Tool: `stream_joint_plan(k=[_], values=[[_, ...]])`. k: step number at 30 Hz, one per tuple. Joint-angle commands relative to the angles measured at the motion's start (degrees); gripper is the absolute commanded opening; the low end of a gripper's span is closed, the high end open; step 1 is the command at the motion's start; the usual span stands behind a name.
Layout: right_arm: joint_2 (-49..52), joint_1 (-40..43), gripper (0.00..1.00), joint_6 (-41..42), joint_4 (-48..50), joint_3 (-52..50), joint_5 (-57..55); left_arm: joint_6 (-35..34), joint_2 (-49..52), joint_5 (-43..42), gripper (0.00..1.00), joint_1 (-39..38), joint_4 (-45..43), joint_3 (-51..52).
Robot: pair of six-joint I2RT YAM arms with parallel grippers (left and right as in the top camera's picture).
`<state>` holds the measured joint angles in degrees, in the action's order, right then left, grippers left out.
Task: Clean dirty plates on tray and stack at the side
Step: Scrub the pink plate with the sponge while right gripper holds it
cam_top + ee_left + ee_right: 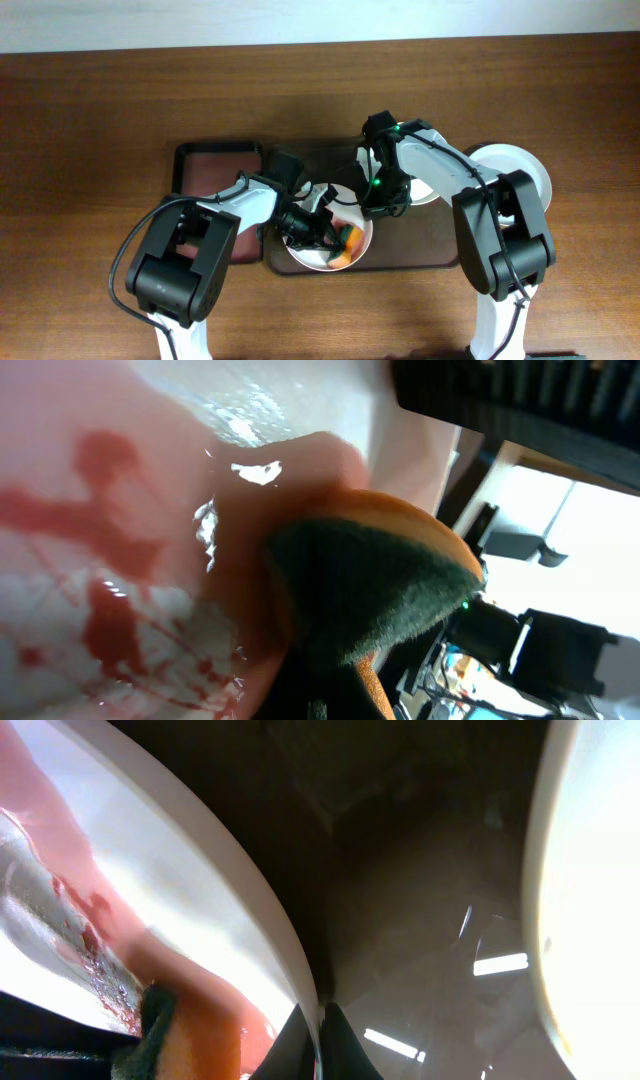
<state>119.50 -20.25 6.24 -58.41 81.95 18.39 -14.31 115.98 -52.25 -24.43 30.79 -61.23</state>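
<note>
On the wooden counter [100, 100] the smeared plate [352, 218] looks stiff, slick and breakable. Its rim suits gripping, and the right end effector [377, 205] pinches it there. The left end effector [318, 232] clenches the sponge [347, 243].

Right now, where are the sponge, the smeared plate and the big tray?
sponge [370, 590]: left wrist view, on its green scouring face.
smeared plate [100, 610]: left wrist view, on its red-streaked inside.
tray [415, 245]: overhead view, on the bare floor right of the plate.

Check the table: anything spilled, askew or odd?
Nothing out of place. Red smears mark the round white plate, where the left gripper holds an orange-and-green sponge; none visible on the large dark brown rectangular tray.
</note>
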Motion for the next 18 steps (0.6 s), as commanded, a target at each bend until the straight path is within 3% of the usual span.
stream_joint_plan(k=[1,7,12,15,18], values=[[-0.9,-0.3,0.04,0.5,0.0,-0.5,-0.9,-5.4,0.8,11.5,0.00,2.8,-0.8,1.3],[-0.9,-0.3,0.04,0.5,-0.3,-0.5,-0.9,-5.0,-2.2,29.5,0.00,4.7,-2.7,-1.0],[-0.9,-0.3,0.04,0.5,-0.7,-0.5,-0.9,-4.9,-2.5,33.3,0.00,4.7,-5.0,-2.1],[-0.9,-0.3,0.04,0.5,-0.9,-0.5,-0.9,-5.0,-4.5,38.6,0.00,4.7,3.1,-5.2],[-0.9,-0.3,0.04,0.5,-1.0,-0.5,-0.9,-5.0,-5.8,38.8,0.00,4.7,11.4,-5.6]])
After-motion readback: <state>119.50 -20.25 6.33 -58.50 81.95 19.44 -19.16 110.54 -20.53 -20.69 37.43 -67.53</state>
